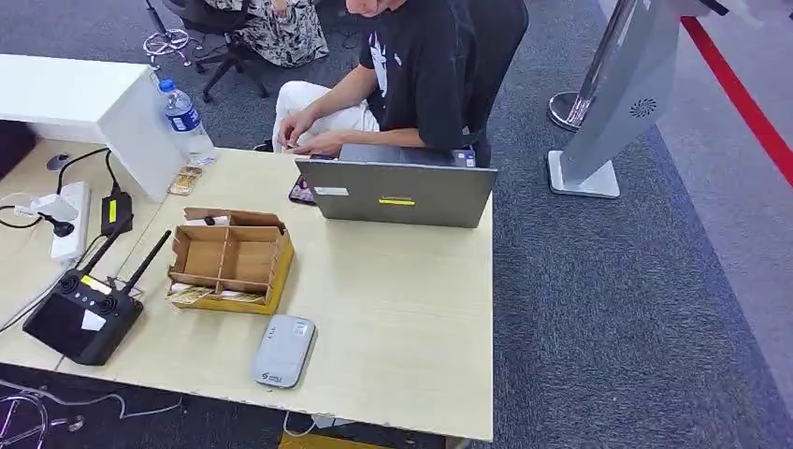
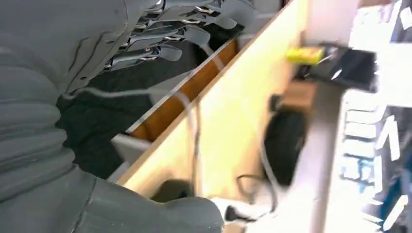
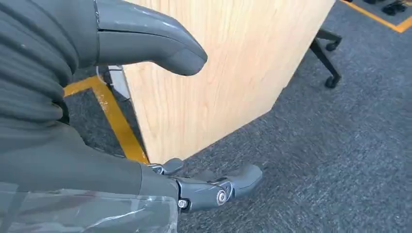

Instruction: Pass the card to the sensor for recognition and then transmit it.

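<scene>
Both robot hands empty, fingers spread: left robot hand (image 2: pixel 160 39), right robot hand (image 3: pixel 145 111) hung below light wood table (image 1: pixel 402 309). Cards probably in brown cardboard divider box (image 1: pixel 231 259); grey flat sensor pad (image 1: pixel 283 351) near front edge. Risk: upswing clipping table edge, knocking pad.

I read the worktop (image 1: pixel 402 309) as pale matt wood laminate, the divided box (image 1: pixel 229 259) as brown cardboard, the laptop (image 1: pixel 397 194) lid as smooth grey metal, the floor (image 1: pixel 617 309) as rough grey carpet.

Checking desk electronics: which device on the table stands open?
The grey laptop before the seated person; its lid stands raised, while the grey card sensor and black controller lie flat.
</scene>
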Controlling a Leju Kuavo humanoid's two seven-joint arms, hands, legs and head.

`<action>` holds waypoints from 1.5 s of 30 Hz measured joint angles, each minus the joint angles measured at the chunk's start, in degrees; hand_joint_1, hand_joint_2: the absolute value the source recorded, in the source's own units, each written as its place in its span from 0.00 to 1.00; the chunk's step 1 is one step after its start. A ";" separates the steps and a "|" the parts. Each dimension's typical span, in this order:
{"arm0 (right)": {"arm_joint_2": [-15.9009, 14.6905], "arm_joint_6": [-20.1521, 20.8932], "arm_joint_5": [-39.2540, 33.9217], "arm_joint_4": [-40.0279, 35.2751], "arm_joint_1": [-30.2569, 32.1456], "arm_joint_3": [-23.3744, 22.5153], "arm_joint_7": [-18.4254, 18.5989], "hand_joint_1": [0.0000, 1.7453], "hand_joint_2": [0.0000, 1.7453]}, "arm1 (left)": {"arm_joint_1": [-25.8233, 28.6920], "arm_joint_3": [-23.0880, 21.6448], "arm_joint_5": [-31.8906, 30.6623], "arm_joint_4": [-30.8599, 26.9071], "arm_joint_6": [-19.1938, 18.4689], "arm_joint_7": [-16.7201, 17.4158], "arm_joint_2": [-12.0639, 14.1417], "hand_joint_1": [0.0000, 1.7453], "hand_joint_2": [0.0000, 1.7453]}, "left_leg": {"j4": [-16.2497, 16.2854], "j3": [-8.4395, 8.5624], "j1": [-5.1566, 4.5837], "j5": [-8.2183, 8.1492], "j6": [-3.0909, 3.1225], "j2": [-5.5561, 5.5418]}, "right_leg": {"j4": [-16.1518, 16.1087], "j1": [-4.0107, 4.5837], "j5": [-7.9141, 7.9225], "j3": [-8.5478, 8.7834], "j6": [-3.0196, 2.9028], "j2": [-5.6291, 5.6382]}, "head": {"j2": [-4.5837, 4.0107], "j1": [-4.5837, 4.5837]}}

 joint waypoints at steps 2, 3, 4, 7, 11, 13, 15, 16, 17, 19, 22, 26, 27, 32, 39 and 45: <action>0.09 0.20 0.57 -0.13 0.20 -0.90 -0.11 0.00 1.00 | -0.08 0.74 -1.95 -4.08 -0.50 -0.37 -0.99 0.00 1.00 | 0.00 -0.03 0.02 0.01 0.00 -0.03 | 0.00 0.00 0.00 0.01 0.00 -0.05 | 0.00 0.04; 0.15 0.29 0.88 -0.15 0.20 -1.53 -0.20 0.00 1.00 | 0.04 0.92 -2.67 -6.53 -0.48 -0.53 -1.70 0.00 1.00 | 0.00 -0.04 0.01 0.01 0.00 -0.03 | 0.00 0.00 0.00 0.02 0.00 -0.04 | 0.00 0.06; 0.17 0.35 1.18 -0.24 0.27 -1.79 -0.31 0.00 1.00 | 0.34 0.85 -3.40 -7.97 -0.31 -0.61 -1.95 0.00 1.00 | 0.00 -0.02 0.00 0.01 0.00 -0.01 | 0.00 0.00 0.00 0.01 0.00 -0.02 | 0.00 0.04; 0.17 0.31 1.95 -0.42 0.49 -2.12 -0.48 0.00 1.00 | 1.16 -0.77 -6.39 -11.14 1.69 -0.64 -2.21 0.00 1.00 | 0.01 -0.02 0.00 0.01 0.00 -0.01 | 0.00 0.00 0.01 -0.01 0.00 -0.02 | 0.00 0.04; 0.31 -0.22 3.65 -0.83 0.37 -2.80 -0.59 0.00 1.00 | 1.37 -4.58 -12.15 -14.47 4.50 0.17 -2.30 0.00 1.00 | 0.00 -0.03 0.00 0.05 0.00 -0.03 | 0.00 0.00 0.04 -0.01 0.02 -0.05 | 0.00 0.04; 0.50 -0.31 4.48 -0.94 0.15 -2.99 -0.61 0.00 1.00 | 1.14 -6.88 -15.30 -15.52 5.79 1.07 -2.21 0.00 1.00 | 0.00 -0.01 0.01 0.08 -0.02 -0.01 | 0.00 0.00 0.07 -0.02 0.00 -0.02 | 0.00 0.04; 0.70 -0.46 5.18 -1.12 -0.05 -3.19 -0.66 0.00 1.00 | 0.73 -9.23 -18.09 -16.12 6.91 1.97 -2.10 0.00 1.00 | 0.01 -0.01 0.01 0.11 -0.03 -0.01 | 0.00 0.00 0.10 -0.04 -0.02 -0.01 | 0.00 0.04; 0.83 -0.48 5.68 -1.24 -0.18 -3.30 -0.66 0.00 1.00 | 0.46 -10.63 -19.62 -16.42 7.54 2.49 -1.99 0.00 1.00 | 0.00 -0.02 0.02 0.14 -0.03 -0.01 | 0.00 0.00 0.11 -0.04 -0.03 -0.01 | 0.00 0.06; 0.96 -0.61 5.97 -1.29 -0.34 -3.39 -0.66 0.00 1.00 | 0.15 -11.81 -20.93 -16.62 8.07 2.88 -1.88 0.00 1.00 | 0.01 -0.02 0.01 0.18 -0.03 -0.01 | 0.00 0.00 0.12 -0.05 -0.03 -0.01 | 0.00 0.04; 1.22 -0.96 6.98 -1.44 -0.63 -3.76 -0.68 0.00 1.00 | -0.64 -14.50 -24.01 -16.95 9.18 3.96 -1.53 0.00 1.00 | 0.01 -0.03 0.01 0.22 -0.06 -0.01 | 0.00 0.00 0.16 -0.06 -0.01 -0.01 | 0.00 0.02; 1.55 -1.29 8.25 -1.55 -1.12 -4.26 -0.66 0.00 1.00 | -1.71 -18.37 -28.21 -17.19 10.65 5.29 -1.09 0.00 1.00 | 0.01 -0.04 0.01 0.26 -0.05 0.00 | 0.00 0.00 0.21 -0.09 -0.04 -0.01 | 0.00 0.06; 2.08 -1.68 10.15 -1.75 -1.75 -4.90 -0.66 0.00 1.00 | -3.61 -24.51 -34.00 -17.23 12.85 7.65 -0.37 0.00 1.00 | 0.01 -0.08 0.01 0.29 -0.04 0.00 | 0.00 0.00 0.31 -0.12 0.00 -0.01 | 0.00 0.02; 2.23 -1.79 10.65 -1.77 -1.94 -5.12 -0.63 0.00 1.00 | -4.16 -26.13 -35.29 -17.23 13.27 8.22 -0.17 0.00 1.00 | 0.01 -0.08 0.01 0.32 -0.07 0.00 | 0.00 0.00 0.33 -0.13 -0.03 0.00 | 0.00 0.06; 2.88 -2.36 12.74 -2.01 -2.50 -6.10 -0.46 0.00 1.00 | -6.18 -32.64 -41.61 -17.23 15.89 11.07 0.54 0.00 1.00 | 0.02 -0.17 0.01 0.40 0.00 0.05 | 0.00 0.00 0.42 -0.24 -0.03 0.08 | 0.00 0.06; 3.83 -3.30 16.11 -2.05 -3.79 -7.67 -0.22 0.00 1.00 | -9.81 -43.96 -51.35 -17.21 19.80 15.26 1.75 0.00 1.00 | 0.02 -0.19 0.01 0.44 -0.06 0.05 | 0.01 0.00 0.49 -0.26 -0.06 0.08 | 0.00 0.04; 4.52 -3.89 19.02 -2.23 -4.76 -9.20 -0.02 0.00 1.00 | -12.68 -52.49 -59.59 -17.06 23.26 18.67 2.64 0.00 1.00 | 0.03 -0.21 0.01 0.46 -0.04 0.05 | 0.01 0.00 0.51 -0.28 -0.03 0.08 | 0.00 0.04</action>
